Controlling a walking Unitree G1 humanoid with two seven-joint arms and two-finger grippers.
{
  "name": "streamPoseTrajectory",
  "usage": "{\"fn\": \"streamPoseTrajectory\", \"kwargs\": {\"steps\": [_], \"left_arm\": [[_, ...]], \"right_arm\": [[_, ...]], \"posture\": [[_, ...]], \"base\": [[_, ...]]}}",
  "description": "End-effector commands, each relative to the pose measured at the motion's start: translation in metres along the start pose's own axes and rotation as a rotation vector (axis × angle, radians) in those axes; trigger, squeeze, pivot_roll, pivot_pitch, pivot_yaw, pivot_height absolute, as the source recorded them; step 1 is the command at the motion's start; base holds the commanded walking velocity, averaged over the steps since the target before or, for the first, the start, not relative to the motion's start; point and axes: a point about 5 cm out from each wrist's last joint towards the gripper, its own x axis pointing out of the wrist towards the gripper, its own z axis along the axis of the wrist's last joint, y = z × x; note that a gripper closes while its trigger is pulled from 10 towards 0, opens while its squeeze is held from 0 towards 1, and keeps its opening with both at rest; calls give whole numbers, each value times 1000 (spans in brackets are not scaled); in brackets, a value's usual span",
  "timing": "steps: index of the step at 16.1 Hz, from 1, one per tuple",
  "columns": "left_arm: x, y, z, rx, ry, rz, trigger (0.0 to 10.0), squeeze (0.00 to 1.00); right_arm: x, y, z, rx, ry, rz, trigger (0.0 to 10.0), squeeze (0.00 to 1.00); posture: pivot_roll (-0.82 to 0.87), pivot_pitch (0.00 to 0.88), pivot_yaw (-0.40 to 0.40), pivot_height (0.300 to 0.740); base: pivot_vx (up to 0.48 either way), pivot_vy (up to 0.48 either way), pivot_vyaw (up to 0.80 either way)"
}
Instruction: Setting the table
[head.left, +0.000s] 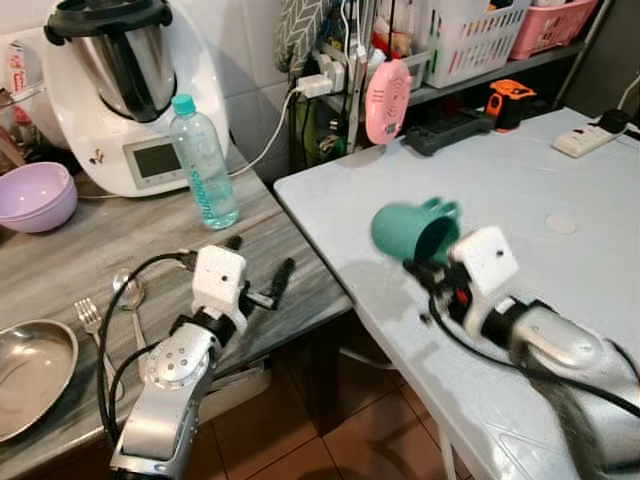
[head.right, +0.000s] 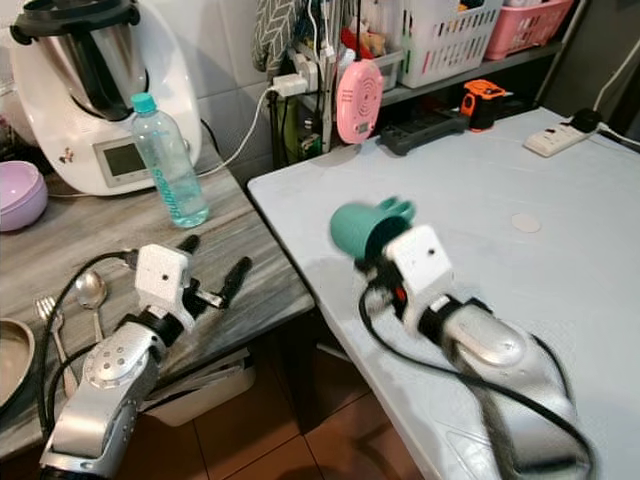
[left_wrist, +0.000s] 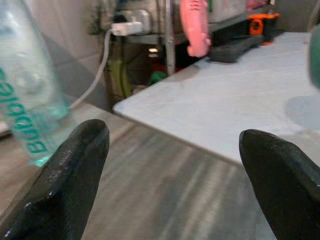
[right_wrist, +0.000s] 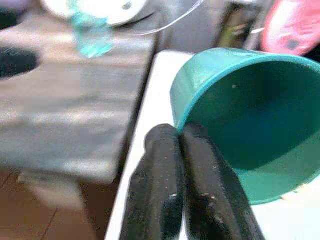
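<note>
I found the right tool (head.left: 432, 262) clamped on the rim of a teal cup (head.left: 408, 229), one finger inside the wall and one outside, as the right wrist view confirmed. The cup hung tipped on its side, mouth toward the wrist and handle on the far side, above the near left part of the white worktop (head.left: 530, 190). I judged the rim pinch the reason for that tilt: held at one point of the lip, the cup would need the wrist turned to bring its base down.

The left tool (head.left: 258, 272) stood open and held nothing, its fingers spread above the grey wood-grain worktop (head.left: 80, 260) close to that surface's front edge. A fork (head.left: 90, 318), a spoon (head.left: 132, 294) and a steel bowl (head.left: 30, 370) lay near it, and I took these to be the next pieces for the setting.

Regarding clearances: the cup hung just inboard of the white worktop's left edge, with a drop to tiled floor between the two surfaces. Open white surface lay ahead and to the right; a power strip (head.left: 584, 139) and an orange tool (head.left: 510, 100) sat well apart at the far side. A water bottle (head.left: 203, 165) stood beyond the left tool.
</note>
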Motion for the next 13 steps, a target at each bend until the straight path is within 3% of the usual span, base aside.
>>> {"fn": "streamPoseTrajectory", "kwargs": {"steps": [1, 6, 8, 9, 10, 12, 13], "left_arm": [[2, 8, 1, 19, -6, 62, 10000, 0], [3, 9, -1, 2, -1, 89, 10000, 0], [4, 8, -1, 7, -3, 91, 10000, 0], [4, 7, -1, -15, 4, 56, 10000, 0], [3, 6, -2, -30, 8, 38, 10000, 0], [0, 1, -3, -28, 8, -42, 10000, 0], [1, -1, -4, -27, 15, -73, 10000, 0]], "right_arm": [[4, -5, 6, 10, -52, -74, 0, 0], [23, 11, 3, 78, -86, -128, 0, 0], [25, 12, 3, 85, -97, -127, 314, 0], [26, 9, 6, 97, -107, -141, 2118, 0], [26, 8, 6, 101, -108, -150, 2118, 0], [21, 0, 0, 119, -88, -209, 10000, 0], [19, -4, -5, 113, -68, -257, 10000, 0]], "posture": [[-75, 0, 48, 740], [-56, 0, 41, 740], [-53, 0, 37, 740], [-54, 0, 36, 740], [-54, 0, 36, 740], [-56, 0, 37, 740], [-70, 0, 44, 740]], "base": [[0, 0, 0], [0, 0, 0], [0, 0, -697], [0, 0, 0], [0, 0, 0], [0, 0, 0], [0, 0, 0]]}}
